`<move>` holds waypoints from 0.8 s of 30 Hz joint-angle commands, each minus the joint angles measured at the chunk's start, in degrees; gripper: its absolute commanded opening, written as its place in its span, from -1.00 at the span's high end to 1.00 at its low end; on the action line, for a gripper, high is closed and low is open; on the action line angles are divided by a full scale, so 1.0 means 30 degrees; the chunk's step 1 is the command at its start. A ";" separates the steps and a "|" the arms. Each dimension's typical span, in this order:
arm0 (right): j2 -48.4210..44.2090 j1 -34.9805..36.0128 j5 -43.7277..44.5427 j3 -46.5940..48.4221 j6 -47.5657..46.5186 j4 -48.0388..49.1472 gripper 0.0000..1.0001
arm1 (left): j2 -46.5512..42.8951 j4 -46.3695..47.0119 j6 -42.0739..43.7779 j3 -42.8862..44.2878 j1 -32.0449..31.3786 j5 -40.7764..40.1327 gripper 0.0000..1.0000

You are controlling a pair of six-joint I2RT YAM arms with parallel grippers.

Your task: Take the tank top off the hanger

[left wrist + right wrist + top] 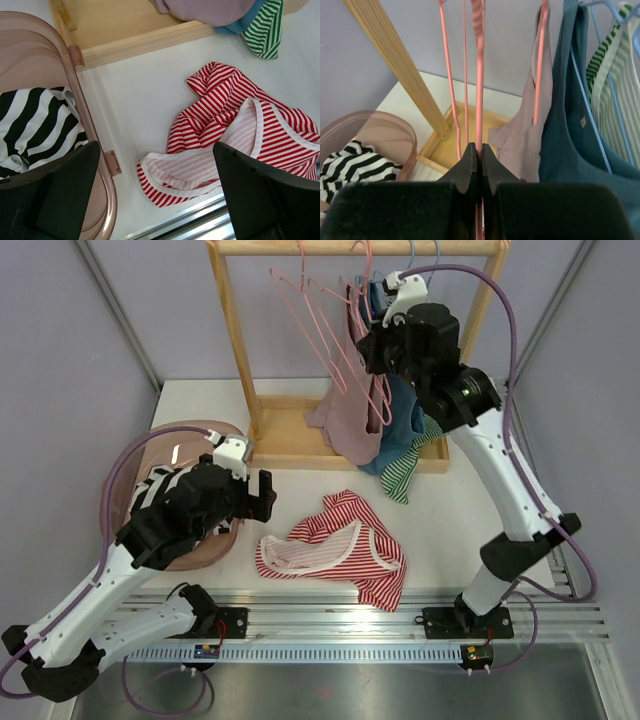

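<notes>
My right gripper (375,345) (480,150) is shut on a thin pink hanger wire (480,90) up at the wooden rack. A mauve tank top (350,425) (520,140) hangs close to it on a pink hanger. A red-and-white striped tank top (335,545) (225,115) lies crumpled on the table in front. My left gripper (262,495) (156,150) is open and empty, hovering above the table between the basket and the red striped top.
A teal top (405,415) (570,130) and a green striped top (405,472) (615,100) hang on the right of the wooden rack (240,350). Bare pink hangers (310,320) hang on its left. A pink basket (190,430) (30,55) holds a black-and-white striped garment (35,125).
</notes>
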 commanded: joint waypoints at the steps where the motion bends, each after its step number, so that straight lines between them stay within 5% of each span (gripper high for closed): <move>1: 0.2457 0.0188 0.0844 0.5279 -0.1169 -0.1306 1.00 | -0.0178 0.1190 0.0048 -0.0341 0.0239 -0.1022 -0.98; 9: 0.9229 0.0159 0.1401 1.3469 -0.2746 -0.2307 1.00 | -0.0061 0.1190 0.0224 -0.0694 0.0415 -0.0439 -0.98; 21: 1.0844 0.0012 0.0729 1.3714 -0.3371 -0.0079 1.00 | -0.0412 0.1219 0.0370 -0.0840 0.0766 0.0763 -0.98; 24: 1.0317 0.0012 0.0173 1.2804 -0.3018 -0.0020 0.73 | -0.0296 0.1220 0.0283 -0.0695 0.0796 0.1230 -0.98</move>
